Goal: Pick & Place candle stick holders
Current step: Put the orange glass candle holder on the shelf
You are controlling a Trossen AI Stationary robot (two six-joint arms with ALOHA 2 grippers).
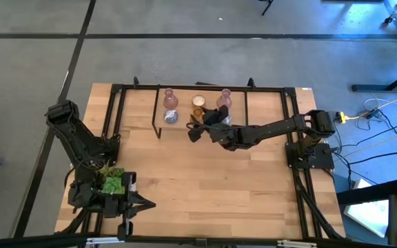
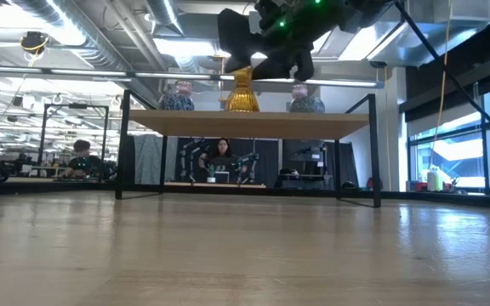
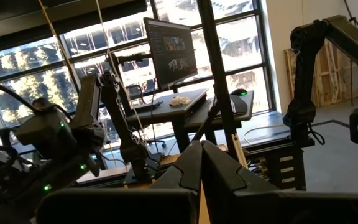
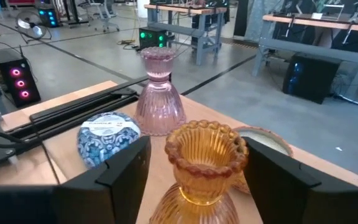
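Several candle stick holders stand on a raised wooden shelf point(image 2: 245, 124) at the table's far side. The ribbed amber one point(image 4: 204, 163) rests on its base on the shelf top, with my right gripper point(image 4: 197, 171) open around its upper part, one finger on either side. Beyond it are a pink vase-shaped holder point(image 4: 159, 93), a round blue-patterned one point(image 4: 107, 140) and a cream-white one point(image 4: 271, 140). A second pink holder point(image 1: 225, 98) stands further right. My left gripper point(image 1: 147, 204) waits shut at the table's near left, touching nothing. My right gripper reaches nearly level from the table's right, with its fingers on either side of the amber holder's flared rim point(image 4: 180, 155). A gap shows beside one finger point(image 4: 129, 167). Whether the other finger point(image 4: 267, 167) touches the rim I cannot tell.
The shelf stands on thin black legs point(image 2: 122, 153) with open room beneath it. A black frame point(image 1: 119, 103) runs around the table top. A green succulent point(image 1: 112, 182) sits by the left arm at the near left. The bare wood point(image 1: 212, 186) lies near the table's middle.
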